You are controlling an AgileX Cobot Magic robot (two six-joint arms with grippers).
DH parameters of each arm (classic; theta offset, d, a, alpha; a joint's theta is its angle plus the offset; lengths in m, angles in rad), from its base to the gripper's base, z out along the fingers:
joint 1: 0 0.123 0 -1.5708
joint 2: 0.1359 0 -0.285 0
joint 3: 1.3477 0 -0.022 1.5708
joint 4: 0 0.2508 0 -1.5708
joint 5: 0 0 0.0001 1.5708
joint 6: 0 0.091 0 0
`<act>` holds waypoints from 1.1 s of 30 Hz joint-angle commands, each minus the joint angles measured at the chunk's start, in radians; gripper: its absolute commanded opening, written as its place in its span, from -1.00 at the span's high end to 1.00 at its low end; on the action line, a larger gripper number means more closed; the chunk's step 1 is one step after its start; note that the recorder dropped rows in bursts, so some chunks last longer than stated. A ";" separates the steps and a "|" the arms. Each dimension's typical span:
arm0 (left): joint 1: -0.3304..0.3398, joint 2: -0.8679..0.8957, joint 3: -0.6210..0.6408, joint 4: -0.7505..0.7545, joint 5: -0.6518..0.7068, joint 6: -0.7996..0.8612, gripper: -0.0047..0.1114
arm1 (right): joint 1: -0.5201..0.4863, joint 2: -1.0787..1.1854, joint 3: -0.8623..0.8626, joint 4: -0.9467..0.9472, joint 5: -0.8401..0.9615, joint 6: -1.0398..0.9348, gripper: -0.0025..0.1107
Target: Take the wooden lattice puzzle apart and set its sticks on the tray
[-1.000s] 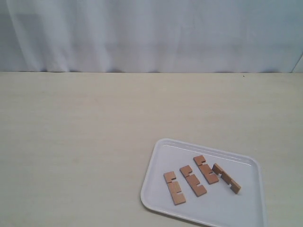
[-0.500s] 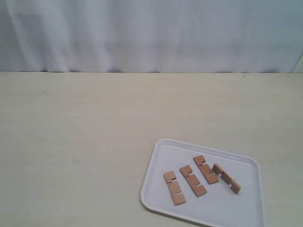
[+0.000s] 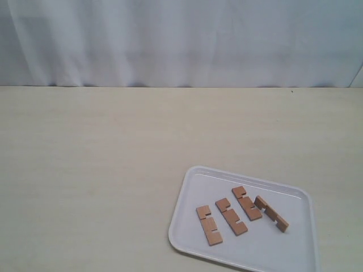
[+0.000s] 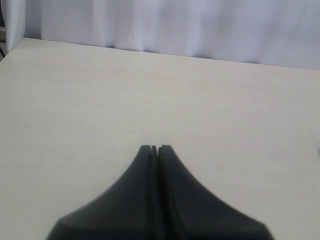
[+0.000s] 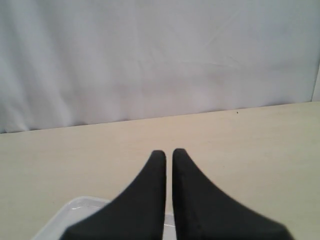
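Observation:
The white tray (image 3: 283, 249) lies at the front right of the table in the exterior view. On it lie several reddish-brown notched sticks (image 3: 231, 216), side by side and apart from each other. The rightmost stick (image 3: 271, 213) rests on its edge. The wooden lattice puzzle shows only as these separate sticks. Neither arm appears in the exterior view. My left gripper (image 4: 154, 148) is shut and empty above bare table. My right gripper (image 5: 169, 152) is shut with nothing between its fingers. A corner of the tray (image 5: 75, 210) shows beneath it.
The pale wood-grain table (image 3: 102, 158) stretches left and back from the tray. A white curtain (image 3: 181, 39) hangs along its far edge. The tray's front right corner runs off the exterior view.

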 commanded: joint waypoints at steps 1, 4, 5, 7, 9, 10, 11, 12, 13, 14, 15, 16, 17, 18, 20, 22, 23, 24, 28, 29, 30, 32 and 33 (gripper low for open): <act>0.001 -0.001 0.002 0.001 -0.002 0.001 0.92 | 0.002 -0.005 0.003 -0.003 0.055 -0.007 0.88; 0.001 -0.001 0.002 0.001 -0.002 0.001 0.92 | 0.002 -0.005 0.003 -0.003 0.058 -0.009 0.88; 0.001 -0.001 0.002 0.001 -0.002 0.001 0.92 | 0.002 -0.005 0.003 -0.003 0.060 -0.009 0.88; 0.001 -0.001 0.002 0.001 -0.002 0.001 0.92 | 0.002 -0.005 0.003 -0.003 0.068 -0.009 0.88; 0.001 -0.001 0.002 0.000 -0.002 0.001 0.92 | 0.002 -0.005 0.003 -0.003 0.079 -0.009 0.88; 0.001 -0.001 0.002 0.000 -0.002 0.001 0.92 | 0.002 -0.005 0.003 -0.003 0.081 -0.009 0.88; 0.001 -0.001 0.002 0.000 -0.002 0.001 0.92 | 0.002 -0.005 0.003 -0.003 0.079 -0.009 0.88; 0.001 -0.001 0.002 0.000 -0.002 0.001 0.92 | 0.002 -0.005 0.003 -0.003 0.079 -0.009 0.88; 0.001 -0.001 0.002 0.000 -0.002 0.001 0.92 | 0.002 -0.005 0.003 -0.003 0.079 -0.009 0.88; 0.001 -0.001 0.002 0.000 -0.002 0.001 0.92 | 0.002 -0.005 0.003 -0.003 0.079 -0.009 0.88; 0.001 -0.001 0.002 0.000 -0.002 0.001 0.92 | 0.002 -0.005 0.003 -0.003 0.081 -0.009 0.88; 0.001 -0.001 0.002 0.000 -0.002 0.001 0.92 | 0.002 -0.005 0.003 0.000 0.086 -0.009 0.88; 0.001 -0.001 0.002 0.000 -0.002 0.001 0.92 | 0.002 -0.005 0.003 0.000 0.089 -0.009 0.88; 0.001 -0.001 0.002 0.000 -0.002 0.001 0.92 | 0.002 -0.005 0.003 0.000 0.111 -0.009 0.88; 0.001 -0.001 0.002 0.000 -0.002 0.001 0.92 | 0.002 -0.005 0.003 0.000 0.158 -0.009 0.88; 0.001 -0.001 0.002 0.000 -0.002 0.001 0.92 | 0.002 -0.005 0.003 0.000 0.223 -0.009 0.88; 0.001 -0.001 0.002 0.000 -0.002 0.001 0.92 | 0.002 -0.005 0.003 -0.003 0.223 -0.009 0.88; 0.001 -0.001 0.002 0.000 -0.002 0.001 0.92 | 0.002 -0.005 0.003 -0.003 0.218 -0.009 0.88; 0.001 -0.001 0.002 0.000 -0.002 0.001 0.92 | 0.002 -0.005 0.003 -0.057 0.215 -0.009 0.88; 0.001 -0.001 0.002 0.000 -0.002 0.001 0.92 | 0.002 -0.005 0.003 -0.089 0.215 -0.009 0.88; 0.001 -0.001 0.002 0.000 -0.002 0.001 0.92 | 0.002 -0.005 0.003 -0.115 0.210 -0.009 0.88; 0.001 -0.001 0.002 0.000 -0.002 0.001 0.92 | 0.002 -0.005 0.003 -0.124 0.211 -0.009 0.88; 0.001 -0.001 0.002 0.000 -0.002 0.001 0.92 | 0.002 -0.005 0.003 -0.124 0.211 -0.009 0.88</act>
